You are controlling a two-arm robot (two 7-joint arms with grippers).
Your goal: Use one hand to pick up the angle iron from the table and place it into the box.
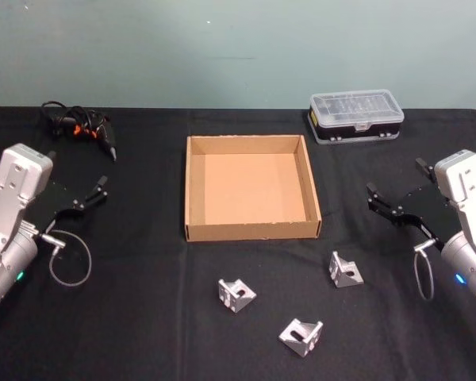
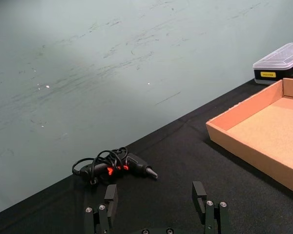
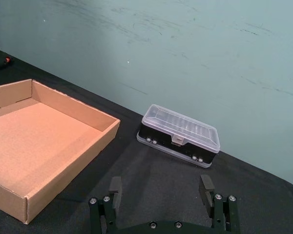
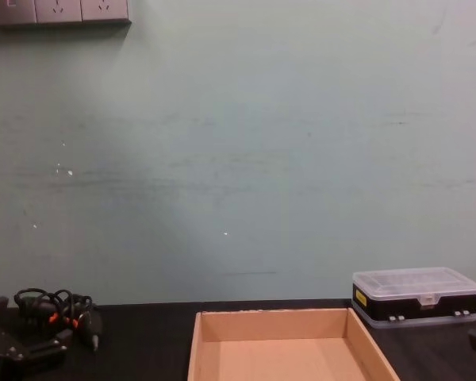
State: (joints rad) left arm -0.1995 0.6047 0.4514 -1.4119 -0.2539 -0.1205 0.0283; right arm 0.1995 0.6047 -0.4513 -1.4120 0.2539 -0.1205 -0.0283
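The tan cardboard box (image 1: 252, 230) sits open-topped in the middle of the black counter (image 1: 143, 333). Three silver angle irons lie on the counter on the robot's side of the box, apart from one another. One (image 1: 236, 294) is near the box's front wall, a little left of its middle. Another (image 1: 346, 270) lies just off its front right corner. The third (image 1: 301, 336) is farthest from the box, between the other two. The box's front wall stands between them and its floor. Beyond the box's far right corner rests a clear-lidded plastic case (image 1: 356, 116), lid shut. Off the far left corner lies a black tool (image 1: 79, 127) with orange marks and a coiled cord. The left gripper (image 2: 154, 187) hangs left of the box and the right gripper (image 3: 160, 181) right of it. Each is well apart from the box, fingers spread and holding nothing.
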